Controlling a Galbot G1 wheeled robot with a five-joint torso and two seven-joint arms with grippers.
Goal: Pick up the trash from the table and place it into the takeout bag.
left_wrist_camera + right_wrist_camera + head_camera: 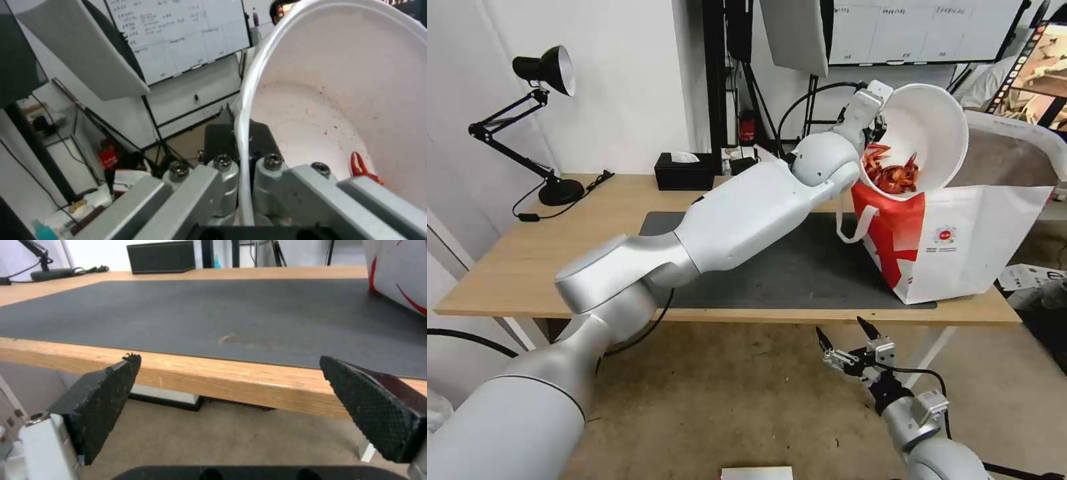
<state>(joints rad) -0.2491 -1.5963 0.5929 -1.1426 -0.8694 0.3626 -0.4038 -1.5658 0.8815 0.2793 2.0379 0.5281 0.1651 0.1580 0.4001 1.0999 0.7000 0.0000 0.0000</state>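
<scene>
Above takeout bag point(960, 233), left hand point(875, 107) tips scrap-filled bowl point(924, 137).

The dark mat point(800, 273) lies bare, open for passage left of the takeout bag point(960, 240). Above the bag's mouth, the tilted white bowl point(927, 133) and left arm block entry.

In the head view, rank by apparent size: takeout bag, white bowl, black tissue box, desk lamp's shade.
1. Takeout bag, largest.
2. White bowl, tipped over the bag, its rim pinched in the left claw.
3. Black tissue box.
4. Lamp shade, smallest, though it sits farther back, so nearness may exaggerate this.
</scene>
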